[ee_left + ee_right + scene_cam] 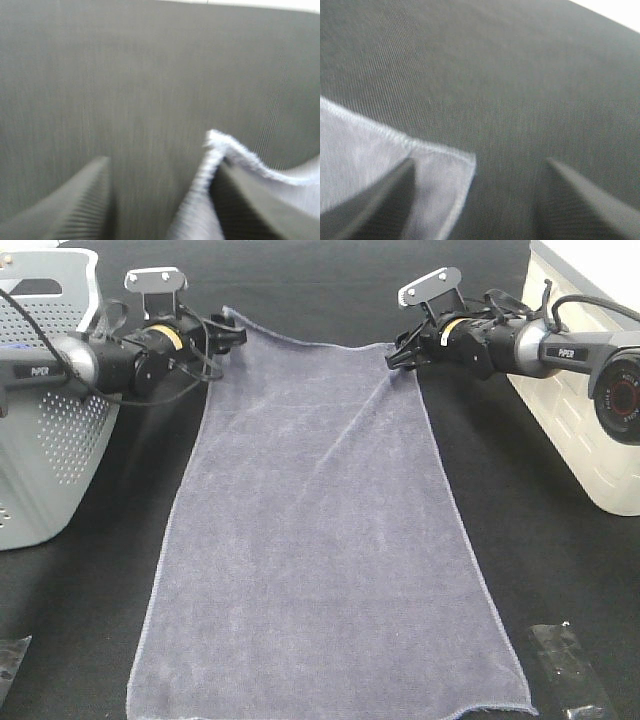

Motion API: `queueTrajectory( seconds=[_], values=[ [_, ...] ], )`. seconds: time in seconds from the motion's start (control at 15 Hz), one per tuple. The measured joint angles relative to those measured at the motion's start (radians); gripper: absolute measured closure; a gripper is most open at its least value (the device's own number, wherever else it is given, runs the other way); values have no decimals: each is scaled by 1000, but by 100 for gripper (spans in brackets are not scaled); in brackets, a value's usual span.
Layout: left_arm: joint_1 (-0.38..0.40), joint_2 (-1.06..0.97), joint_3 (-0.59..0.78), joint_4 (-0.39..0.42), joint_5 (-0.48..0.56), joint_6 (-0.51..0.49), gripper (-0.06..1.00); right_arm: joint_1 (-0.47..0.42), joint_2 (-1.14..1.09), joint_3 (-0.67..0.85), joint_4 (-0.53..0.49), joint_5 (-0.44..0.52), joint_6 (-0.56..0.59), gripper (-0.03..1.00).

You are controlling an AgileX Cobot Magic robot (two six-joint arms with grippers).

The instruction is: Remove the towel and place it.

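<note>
One towel point(320, 540), spread flat on the black table point(560, 540), running from top centre of the overhead frame down to the bottom edge. Its near hem sits at the bottom, its far corners at upper left and upper right centre. Two grippers, both mine. My left gripper point(232, 338) is at the far-left corner, fingers spread apart; in the left wrist view that corner stands up, draped against one finger point(260, 210), the other finger clear of it, nothing pinched. My right gripper point(400, 352) is at the far-right corner, also spread; the right wrist view shows one finger point(370, 205) over the flat corner, the other over bare table. Two bins: a grey perforated basket point(50, 470) at the left edge, a white box point(590, 440) at the right edge. Two dark objects at the bottom corners, too unclear to name. Bare black cloth on both long sides of the towel, wider on the right, and along the top beyond the far hem.
</note>
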Motion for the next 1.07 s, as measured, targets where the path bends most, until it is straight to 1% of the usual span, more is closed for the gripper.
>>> queueTrajectory(
  seconds=[0.13, 0.2, 0.27, 0.4, 0.47, 0.53, 0.6, 0.67, 0.8, 0.87, 1.07],
  values=[
    [0, -10, 0, -10, 0, 0, 33, 0, -27, 0, 48, 96, 0, 20],
    [0, -10, 0, -10, 0, 0, 33, 0, -27, 0, 48, 96, 0, 20],
    [0, -11, 0, -33, 4, 0, 33, 0, -45, 0, 70, 139, 0, 20],
    [0, -12, 0, -119, 62, 0, 33, 0, -78, 0, 114, 235, 0, 19],
    [0, -12, 0, -152, 119, 0, 33, 0, -91, 0, 129, 286, 0, 19],
    [0, -12, -12, -170, 219, 0, 32, 0, -107, 0, 136, 348, 0, 19],
    [0, -12, -33, -174, 290, 0, 31, 0, -119, 0, 138, 378, 0, 19],
    [0, -12, -61, -182, 346, 0, 27, 0, -130, 0, 140, 398, 0, 19],
    [0, -12, -128, -210, 438, -1, 17, 0, -152, 0, 141, 434, 0, 19],
    [0, -13, -185, -221, 503, -1, 12, 0, -161, 0, 152, 456, 0, 19],
    [0, -12, -289, -226, 632, -1, 11, 0, -178, 0, 210, 524, 0, 19]
  ],
)
